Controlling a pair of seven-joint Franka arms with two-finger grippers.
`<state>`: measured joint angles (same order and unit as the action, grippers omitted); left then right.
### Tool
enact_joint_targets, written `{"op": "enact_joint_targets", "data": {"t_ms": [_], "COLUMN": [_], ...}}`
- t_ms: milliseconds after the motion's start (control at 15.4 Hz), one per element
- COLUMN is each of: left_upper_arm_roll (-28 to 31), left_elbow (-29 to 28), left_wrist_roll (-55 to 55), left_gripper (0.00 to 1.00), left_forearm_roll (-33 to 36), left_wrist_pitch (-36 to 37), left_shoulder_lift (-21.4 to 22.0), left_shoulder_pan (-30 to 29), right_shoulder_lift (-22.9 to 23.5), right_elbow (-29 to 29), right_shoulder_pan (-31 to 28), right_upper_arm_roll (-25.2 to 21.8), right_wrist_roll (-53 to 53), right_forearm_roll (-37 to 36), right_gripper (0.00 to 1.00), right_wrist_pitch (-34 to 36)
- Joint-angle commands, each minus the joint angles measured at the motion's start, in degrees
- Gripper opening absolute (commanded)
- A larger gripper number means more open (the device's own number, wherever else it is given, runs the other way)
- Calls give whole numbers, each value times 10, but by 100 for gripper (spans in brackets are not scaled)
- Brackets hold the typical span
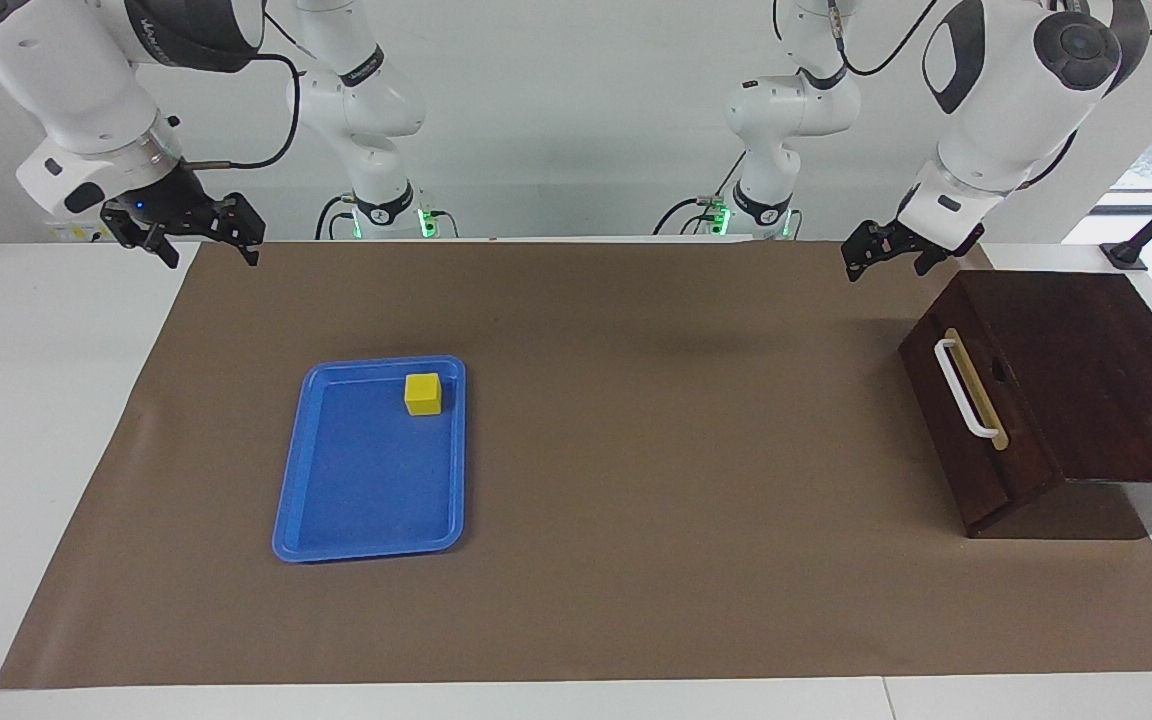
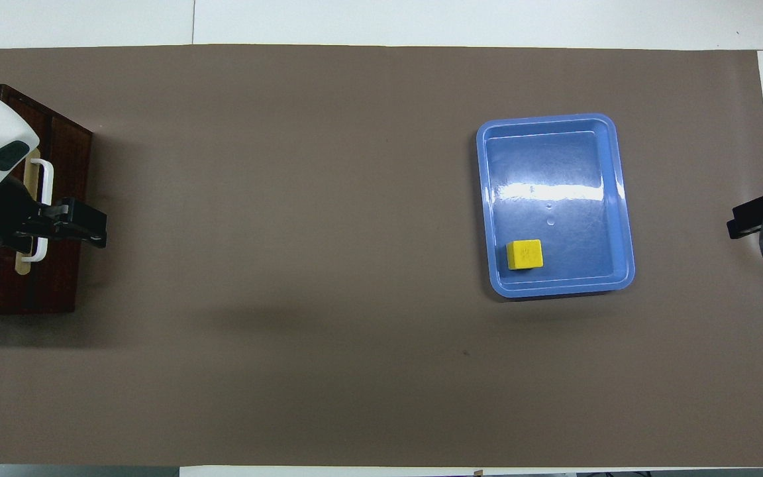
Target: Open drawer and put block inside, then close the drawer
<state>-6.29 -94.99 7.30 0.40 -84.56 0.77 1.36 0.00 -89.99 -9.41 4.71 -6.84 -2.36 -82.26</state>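
Observation:
The drawer point(image 1: 1056, 380) is a dark brown wooden box at the left arm's end of the table. It is shut, with its white bar handle point(image 1: 966, 392) on a tan strip. The block point(image 1: 423, 393), a small yellow cube, lies in a blue tray point(image 1: 366, 480), in the corner nearer to the robots. My left gripper point(image 1: 888, 262) is open and empty, raised in the air over the drawer's front and clear of the handle. In the overhead view the left gripper point(image 2: 93, 228) covers part of the handle point(image 2: 46, 179). My right gripper point(image 1: 208, 250) is open and empty, and waits raised over the mat's edge at the right arm's end.
A brown mat point(image 1: 636, 450) covers most of the white table. The blue tray point(image 2: 554, 179), holding the block point(image 2: 524, 254), lies toward the right arm's end. The drawer point(image 2: 57, 278) stands at the mat's edge.

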Motion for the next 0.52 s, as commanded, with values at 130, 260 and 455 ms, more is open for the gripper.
{"op": "enact_joint_targets", "data": {"t_ms": [130,260,455], "left_upper_arm_roll": [5,5,6], "left_elbow": [-5,-7,-19], "left_wrist_roll": [-7,-7,-9], "left_gripper": [100,100,100], "left_forearm_roll": [-5,-5,-2], "left_wrist_pitch": [-17,-17,-46], "left_shoulder_lift": [11,11,15], "left_shoulder_pan": [0,0,0], "right_shoulder_lift": [-3,-3,-3], "right_elbow": [1,1,0], "right_shoulder_pan": [-9,-8,-10], "right_upper_arm_roll": [6,5,5], "right_wrist_roll": [6,9,3], "right_forearm_roll": [-8,-10,-11], "right_gripper": [100,100,100], "right_wrist_pitch": [-4,-11,-15]}}
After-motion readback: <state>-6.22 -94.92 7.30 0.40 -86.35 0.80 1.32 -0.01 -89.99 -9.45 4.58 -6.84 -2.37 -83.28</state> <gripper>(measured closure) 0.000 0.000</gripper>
